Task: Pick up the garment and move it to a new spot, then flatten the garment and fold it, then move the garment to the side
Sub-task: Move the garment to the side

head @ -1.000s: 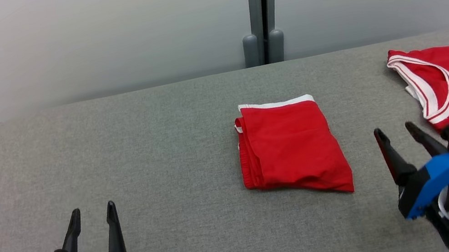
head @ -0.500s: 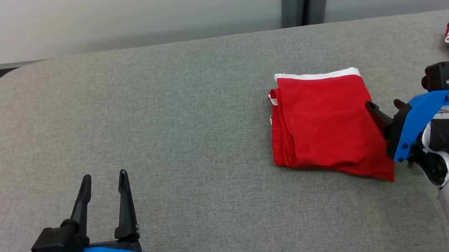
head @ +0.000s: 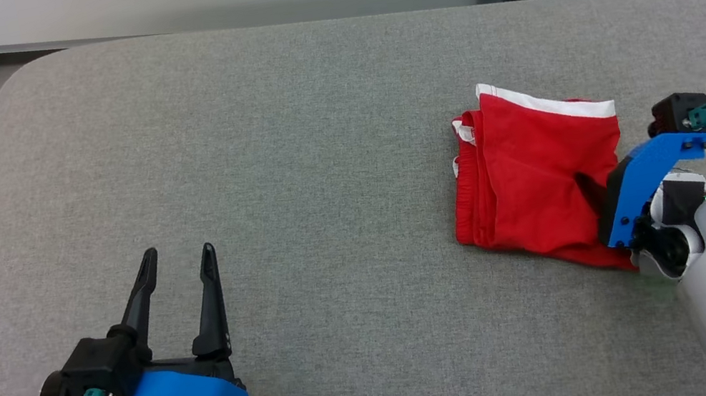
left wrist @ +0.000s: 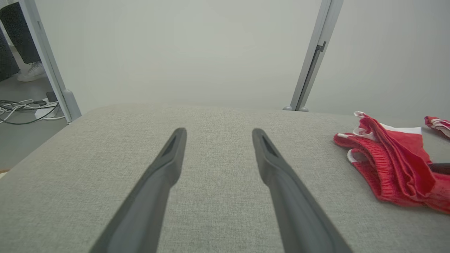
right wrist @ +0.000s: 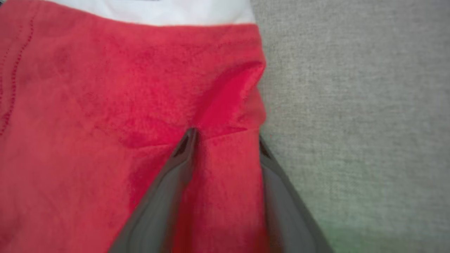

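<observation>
- Garment (head: pixel 539 180), red with a white band, lies folded on the grey surface (head: pixel 289 165), directly under the right hand (right wrist: pixel 226 135).
- Right hand's fingers stand apart: one presses on the cloth, the other sits at its outer edge, with a ridge of red between them.
- Left hand (head: pixel 179 250) is well apart from the garment, fingers spread wide over bare surface.

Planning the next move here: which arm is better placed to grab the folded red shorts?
Right. The right end effector straddles the right edge of the folded red shorts, fabric between its fingers. The left end effector hangs open over bare table, well apart from them.
</observation>
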Available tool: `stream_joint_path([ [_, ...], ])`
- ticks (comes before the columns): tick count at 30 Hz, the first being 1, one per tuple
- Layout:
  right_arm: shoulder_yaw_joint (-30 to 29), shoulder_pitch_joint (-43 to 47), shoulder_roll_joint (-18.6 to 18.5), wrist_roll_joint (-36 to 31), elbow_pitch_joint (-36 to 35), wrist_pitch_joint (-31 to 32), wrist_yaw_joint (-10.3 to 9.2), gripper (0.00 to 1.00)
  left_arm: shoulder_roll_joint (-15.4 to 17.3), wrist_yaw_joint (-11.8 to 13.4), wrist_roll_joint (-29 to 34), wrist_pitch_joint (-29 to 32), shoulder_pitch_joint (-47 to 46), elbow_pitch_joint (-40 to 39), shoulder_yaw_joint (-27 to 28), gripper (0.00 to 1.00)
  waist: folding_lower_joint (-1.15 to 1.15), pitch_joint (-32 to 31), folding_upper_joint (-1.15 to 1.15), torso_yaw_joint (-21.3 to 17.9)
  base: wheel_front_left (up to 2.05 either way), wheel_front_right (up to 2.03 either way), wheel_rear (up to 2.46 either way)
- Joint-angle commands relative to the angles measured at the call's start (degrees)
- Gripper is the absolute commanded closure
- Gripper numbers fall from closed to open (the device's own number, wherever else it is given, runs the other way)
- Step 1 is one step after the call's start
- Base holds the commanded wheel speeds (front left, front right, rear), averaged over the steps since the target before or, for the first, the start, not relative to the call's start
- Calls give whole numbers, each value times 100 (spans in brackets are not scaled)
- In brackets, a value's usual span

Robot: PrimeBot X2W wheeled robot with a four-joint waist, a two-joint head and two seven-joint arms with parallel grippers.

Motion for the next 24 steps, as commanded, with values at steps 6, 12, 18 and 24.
stream_joint_path([
  [6, 1179, -271, -566, -129, -310, -59, 1, 100, -20, -6, -48, -89, -144, 61, -34, 0, 0, 41, -1, -133, 0, 0, 0],
  [12, 2653, -763, -1483, 184, -1033, -13, 1, 100, -41, 21, -106, -178, -184, -69, -6, 0, 0, 288, -1, -415, 0, 0, 0],
  [18, 3638, -1418, -2420, 743, -1682, 383, 1, 100, -22, -5, -128, -245, -358, -258, 2, 0, 0, 653, -1, -815, 0, 0, 0],
  [24, 4072, -1929, -3267, 1112, -2345, 932, 1, 100, 42, -34, -72, -296, -623, -348, -15, 0, 0, 933, -1, -1324, 0, 0, 0],
])
